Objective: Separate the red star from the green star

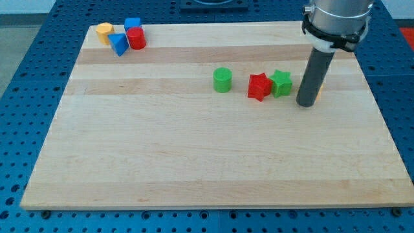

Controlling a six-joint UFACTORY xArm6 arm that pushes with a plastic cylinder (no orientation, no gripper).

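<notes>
The red star [259, 87] lies on the wooden board [213, 155] right of centre, touching the green star [281, 83] on its right side. My tip [306, 103] stands on the board just right of the green star, a small gap apart. A sliver of a yellow or orange block [319, 91] peeks out behind the rod; its shape is hidden.
A green cylinder [222, 80] stands left of the red star. At the view's top left corner sits a cluster: a yellow block [104, 30], a blue block [132, 24], a blue triangle-like block [118, 44] and a red cylinder [136, 39].
</notes>
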